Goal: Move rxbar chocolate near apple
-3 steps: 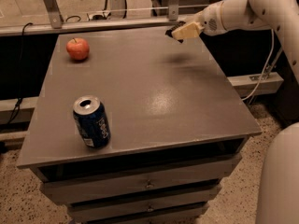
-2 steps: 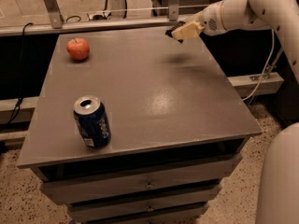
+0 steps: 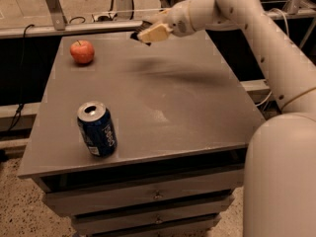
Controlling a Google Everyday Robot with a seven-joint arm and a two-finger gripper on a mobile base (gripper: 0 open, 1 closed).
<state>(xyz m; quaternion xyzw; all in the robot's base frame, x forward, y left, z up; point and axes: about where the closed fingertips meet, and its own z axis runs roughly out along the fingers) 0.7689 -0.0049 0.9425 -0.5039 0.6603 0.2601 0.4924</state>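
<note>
Your claw [image 3: 147,33] grips the chocolate bar [image 3: 138,36] above the counter [image 3: 187,112]; released high, it could knock the apple [image 3: 82,52].

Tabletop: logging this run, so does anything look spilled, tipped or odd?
Nothing stands out. The soda can stands upright, the apple sits at the back left, and the gripper holds the rxbar chocolate above the rear of the table.

Grey drawer table [image 3: 197,107], red apple [image 3: 82,52] on its far left corner, blue soda can [image 3: 97,129] upright near the front left edge, my gripper [image 3: 144,34] above the far edge, clasping the rxbar chocolate [image 3: 137,35]
</note>
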